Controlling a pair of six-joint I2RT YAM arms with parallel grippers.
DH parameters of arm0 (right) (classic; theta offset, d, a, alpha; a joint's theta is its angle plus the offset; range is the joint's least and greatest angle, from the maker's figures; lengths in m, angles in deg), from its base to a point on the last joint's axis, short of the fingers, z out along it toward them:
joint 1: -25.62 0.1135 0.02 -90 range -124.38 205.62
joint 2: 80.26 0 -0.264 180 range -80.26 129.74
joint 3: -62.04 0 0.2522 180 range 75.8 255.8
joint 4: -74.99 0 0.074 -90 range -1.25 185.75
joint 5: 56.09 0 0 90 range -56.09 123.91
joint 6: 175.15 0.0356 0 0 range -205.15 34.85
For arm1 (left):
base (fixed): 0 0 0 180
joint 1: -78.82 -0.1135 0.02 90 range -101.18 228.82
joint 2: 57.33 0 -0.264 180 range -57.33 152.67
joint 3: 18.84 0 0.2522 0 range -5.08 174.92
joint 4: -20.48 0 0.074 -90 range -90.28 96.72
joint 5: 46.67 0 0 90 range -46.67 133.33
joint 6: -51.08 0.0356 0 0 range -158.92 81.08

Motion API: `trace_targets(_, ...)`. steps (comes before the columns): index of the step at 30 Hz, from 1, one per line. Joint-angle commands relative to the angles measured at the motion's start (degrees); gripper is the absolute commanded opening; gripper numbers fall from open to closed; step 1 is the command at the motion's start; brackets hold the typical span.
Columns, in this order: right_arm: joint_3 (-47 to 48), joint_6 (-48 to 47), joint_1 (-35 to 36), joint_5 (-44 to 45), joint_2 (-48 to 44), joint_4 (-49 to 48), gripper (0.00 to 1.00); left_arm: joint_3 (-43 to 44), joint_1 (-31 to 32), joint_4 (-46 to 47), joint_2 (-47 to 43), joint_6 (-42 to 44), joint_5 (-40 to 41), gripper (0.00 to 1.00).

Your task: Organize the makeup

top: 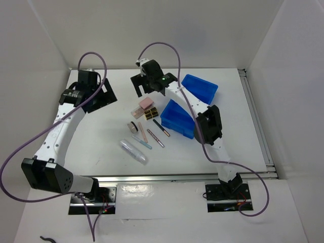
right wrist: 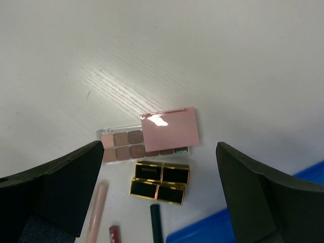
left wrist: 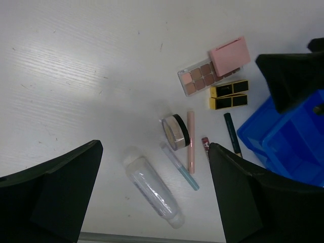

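Observation:
The makeup lies in a loose group mid-table. A pink square compact [top: 147,103] [right wrist: 169,128] rests on a clear eyeshadow palette [right wrist: 121,144]. Small black boxes with gold edges lie next to it. A round compact [top: 133,127] [left wrist: 174,131], several thin pencils [top: 155,137] [left wrist: 191,142] and a clear tube [top: 133,151] [left wrist: 152,188] lie nearer the arms. My left gripper [top: 98,93] [left wrist: 154,147] is open and empty, high to the left of the group. My right gripper [top: 144,81] [right wrist: 159,144] is open and empty, above the pink compact.
A blue divided bin [top: 178,119] [left wrist: 288,136] sits just right of the makeup, its corner showing in the right wrist view [right wrist: 202,230]. A second blue bin [top: 200,87] lies at the back right. White walls enclose the table.

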Motion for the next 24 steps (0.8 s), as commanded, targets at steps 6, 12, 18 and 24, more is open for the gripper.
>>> trace_targets(6,3.7,-2.5,-0.2,-2.0,7.5,-6.1,1.00,0.2,-1.9,0.6,-3.1,-1.5,0.6,1.00)
trace_targets(12,3.0,-6.3,-0.2,-3.2,10.2,-7.7,1.00,-0.4,-3.0,0.6,-3.1,-1.0,1.1,1.00)
trace_targets(18,3.0,-6.9,-0.2,-3.2,12.6,-7.7,1.00,-0.4,-3.0,0.6,-2.1,-1.0,1.7,1.00)
trace_targets(24,1.9,-6.9,-0.2,-3.2,13.7,-8.2,1.00,-0.9,-3.0,0.6,-2.1,-0.5,1.7,1.00)
